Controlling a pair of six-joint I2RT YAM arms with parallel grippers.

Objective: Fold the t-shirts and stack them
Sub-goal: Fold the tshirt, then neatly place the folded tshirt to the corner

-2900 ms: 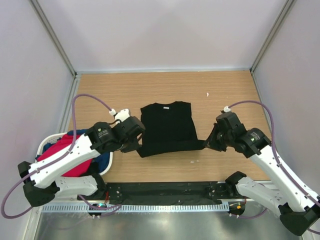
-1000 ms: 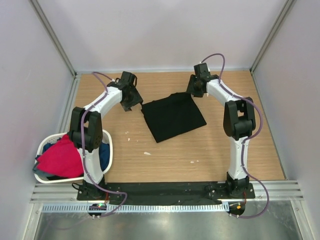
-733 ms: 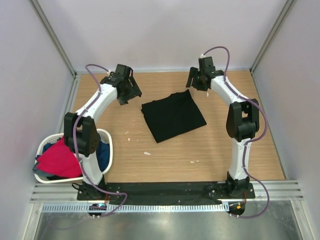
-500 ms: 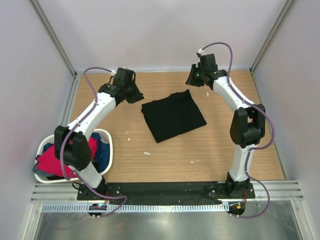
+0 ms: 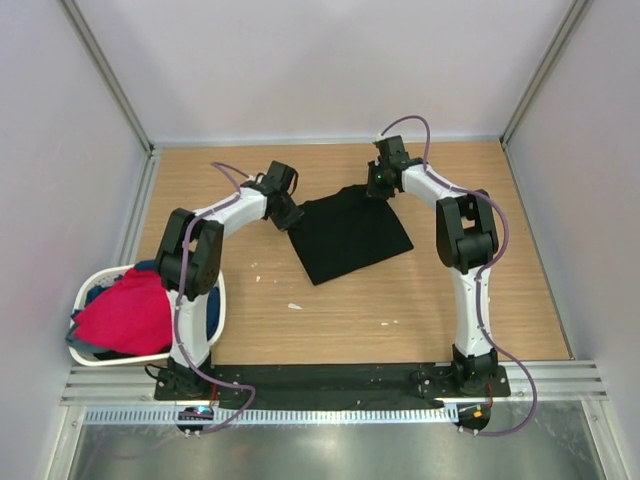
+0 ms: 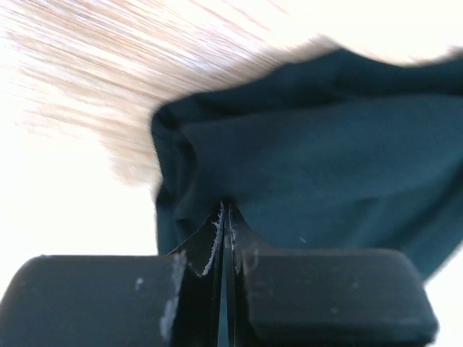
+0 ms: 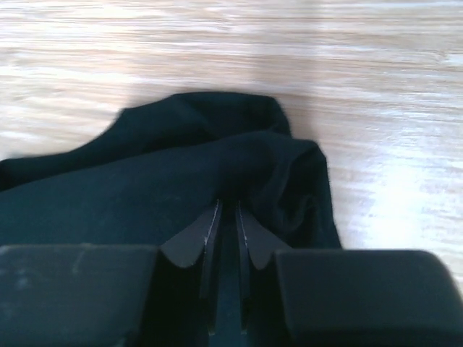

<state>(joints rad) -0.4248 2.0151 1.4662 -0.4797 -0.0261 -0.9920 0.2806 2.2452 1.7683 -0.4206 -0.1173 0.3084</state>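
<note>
**Both grippers at the far corners of the folded shirt**

The black shirt [image 5: 350, 232] lies as a folded, skewed rectangle on the tabletop [image 5: 450, 300]. It sits toward the far edge, about midway between the left and right edges. The left gripper [image 5: 287, 215] is at the shirt's far-left corner. In the left wrist view its fingers are pressed together above the cloth, with nothing between the tips. The right gripper [image 5: 377, 186] is at the far-right corner. In the right wrist view its fingers are almost together above a raised fold of the cloth.

The step in hand appears to be a further fold, with both far corners not yet gripped. The next move would call for opening the grippers at the two corners. The arms would need to keep pace with each other so the layers beneath do not drag or open.

A red shirt [image 5: 125, 315] lies heaped in the basket [image 5: 118, 358] at the near-left corner, not yet folded, so the task looks early.

No brand, label or writing can be read in any view.
</note>
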